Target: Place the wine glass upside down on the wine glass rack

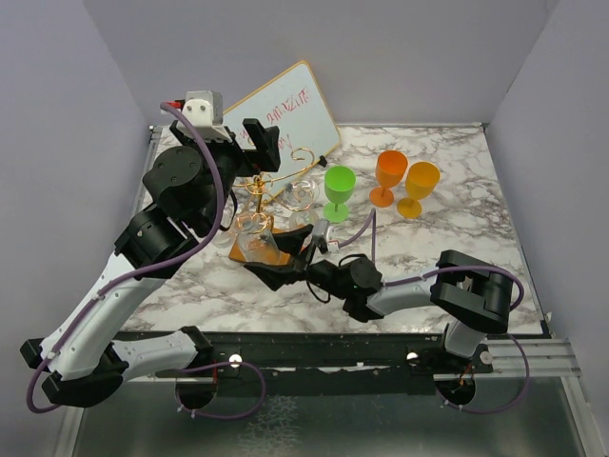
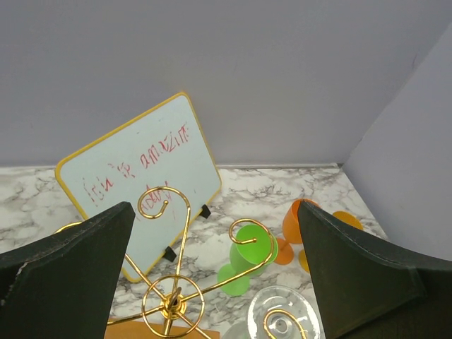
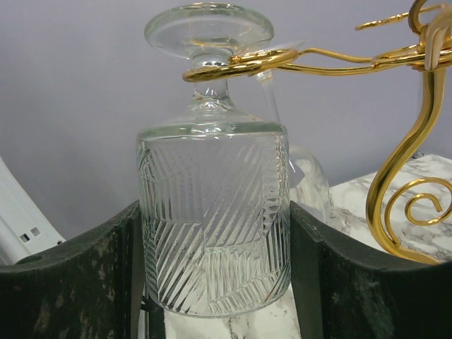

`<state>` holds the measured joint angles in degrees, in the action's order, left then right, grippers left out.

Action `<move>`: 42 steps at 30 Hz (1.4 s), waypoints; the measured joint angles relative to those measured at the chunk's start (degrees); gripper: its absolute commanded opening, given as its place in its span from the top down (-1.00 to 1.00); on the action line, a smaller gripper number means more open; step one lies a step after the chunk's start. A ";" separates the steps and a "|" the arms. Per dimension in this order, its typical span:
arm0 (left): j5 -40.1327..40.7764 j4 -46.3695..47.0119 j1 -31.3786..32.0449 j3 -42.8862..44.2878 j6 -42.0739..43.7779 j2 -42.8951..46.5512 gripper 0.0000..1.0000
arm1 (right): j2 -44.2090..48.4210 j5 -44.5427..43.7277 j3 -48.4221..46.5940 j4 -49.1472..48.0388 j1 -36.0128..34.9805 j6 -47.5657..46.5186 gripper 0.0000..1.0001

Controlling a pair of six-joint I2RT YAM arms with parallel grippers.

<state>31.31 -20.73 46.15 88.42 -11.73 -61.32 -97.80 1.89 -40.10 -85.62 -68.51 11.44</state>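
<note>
The clear cut-pattern wine glass (image 3: 212, 176) hangs upside down, its stem inside a gold curl of the wine glass rack (image 3: 399, 169) and its foot above the curl. My right gripper (image 3: 213, 215) is shut on the bowl, a finger against each side. From the top camera, the wine glass (image 1: 253, 246) is at the near left of the rack (image 1: 271, 186), with the right gripper (image 1: 284, 259) low beside it. My left gripper (image 2: 215, 212) hovers open above the rack's hub (image 2: 169, 300), holding nothing; the top camera shows this left gripper (image 1: 262, 143) high above the rack.
A second clear glass (image 2: 282, 318) hangs upside down on another arm of the rack. A green glass (image 1: 338, 190), an orange glass (image 1: 388, 176) and a yellow-orange glass (image 1: 419, 188) stand to the right. A tilted whiteboard (image 1: 285, 112) leans at the back.
</note>
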 measured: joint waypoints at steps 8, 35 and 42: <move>0.00 -0.66 0.00 0.00 0.00 -0.35 -0.98 | 0.02 -1.99 -0.07 0.00 0.00 -1.51 0.98; -0.02 -1.77 0.00 0.00 -0.04 -0.37 -0.98 | 2.32 -7.19 0.87 0.33 -0.24 1.49 0.98; -0.02 -1.77 0.00 -0.02 -0.17 -0.37 -0.98 | 2.99 -8.44 2.71 0.24 -0.15 1.57 0.98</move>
<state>31.29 -22.50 46.15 88.40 -11.90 -61.69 -94.80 -6.55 -37.39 -85.38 -68.66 13.02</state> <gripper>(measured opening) 0.988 0.719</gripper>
